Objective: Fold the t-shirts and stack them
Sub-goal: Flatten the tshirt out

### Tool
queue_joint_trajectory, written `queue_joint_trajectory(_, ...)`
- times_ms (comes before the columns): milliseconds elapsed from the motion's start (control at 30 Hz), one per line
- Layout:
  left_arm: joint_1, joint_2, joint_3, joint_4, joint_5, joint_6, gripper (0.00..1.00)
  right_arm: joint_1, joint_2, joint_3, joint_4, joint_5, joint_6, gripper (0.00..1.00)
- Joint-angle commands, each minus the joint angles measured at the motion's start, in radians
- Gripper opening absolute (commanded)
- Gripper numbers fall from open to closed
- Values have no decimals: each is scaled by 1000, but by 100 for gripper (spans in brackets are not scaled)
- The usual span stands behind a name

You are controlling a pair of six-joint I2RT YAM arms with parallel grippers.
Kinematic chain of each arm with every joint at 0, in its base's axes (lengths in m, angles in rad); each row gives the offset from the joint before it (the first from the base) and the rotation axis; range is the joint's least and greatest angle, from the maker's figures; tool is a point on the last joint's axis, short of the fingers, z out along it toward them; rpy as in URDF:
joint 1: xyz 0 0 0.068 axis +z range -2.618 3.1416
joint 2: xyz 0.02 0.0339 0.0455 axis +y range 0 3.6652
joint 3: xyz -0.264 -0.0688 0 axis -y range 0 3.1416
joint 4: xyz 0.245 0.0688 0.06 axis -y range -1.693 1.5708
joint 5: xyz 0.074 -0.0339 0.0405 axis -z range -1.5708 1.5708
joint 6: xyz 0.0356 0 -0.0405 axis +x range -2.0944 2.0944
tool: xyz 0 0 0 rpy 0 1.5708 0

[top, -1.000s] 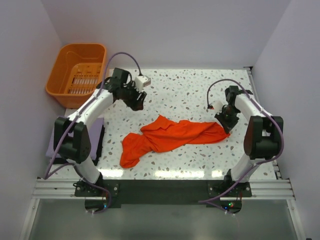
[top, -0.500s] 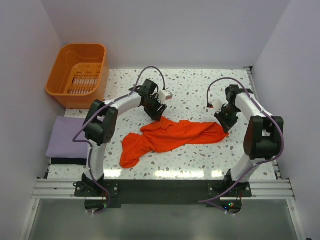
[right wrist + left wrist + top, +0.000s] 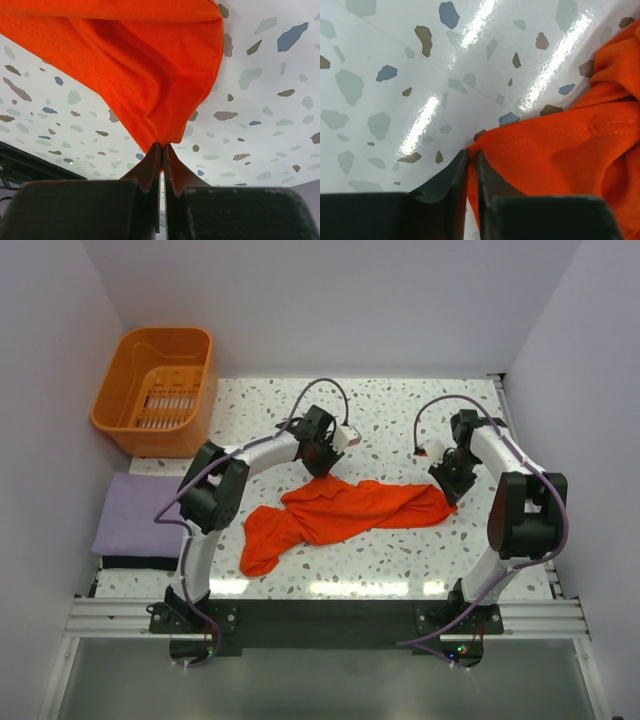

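A crumpled orange-red t-shirt (image 3: 340, 512) lies across the middle of the speckled table. My left gripper (image 3: 322, 466) is at its upper left edge, and in the left wrist view its jaws (image 3: 472, 156) are shut on a corner of the orange cloth (image 3: 560, 150). At the shirt's right end my right gripper (image 3: 449, 486) is shut on a bunched tip of the cloth (image 3: 145, 75), pinched between its fingertips (image 3: 161, 146). A lavender-purple t-shirt (image 3: 135, 515), folded into a flat rectangle, rests on the left part of the table.
An orange slotted plastic basket (image 3: 157, 388) stands at the back left corner. White walls close in the table on the left, back and right. The shirt's lower left lobe (image 3: 265, 540) reaches toward the near edge.
My left arm swung from near the basket rightward to the orange shirt's upper left edge and its jaws closed on the cloth corner. The right arm and shirt stayed put.
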Motion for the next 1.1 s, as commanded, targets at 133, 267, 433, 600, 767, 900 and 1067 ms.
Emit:
queue_joint_trajectory(133,65,-60,5,-14,-39,-13,0,-4,-55,34,4,-10,-12,0)
queue_joint_trajectory(267,196,-155,86,-30,16,-13,0,-7,-97,75,27,-14,-8,0)
queue_joint_trajectory(433,329,-260,215,-50,67,18,0,-7,-160,170,126,-18,35,0)
queue_joint_trajectory(600,403,-364,231,38,85,7,0,-7,-258,258,307,2,122,0)
queue_joint_trajectory(767,469,-498,211,190,99,-51,0,-7,-302,382,447,48,164,0)
queue_joint_trajectory(900,512,-583,191,288,70,-70,0,-6,-351,419,539,81,167,0)
queue_joint_trajectory(1067,518,-726,139,384,19,-48,0,-6,-439,448,628,113,162,0)
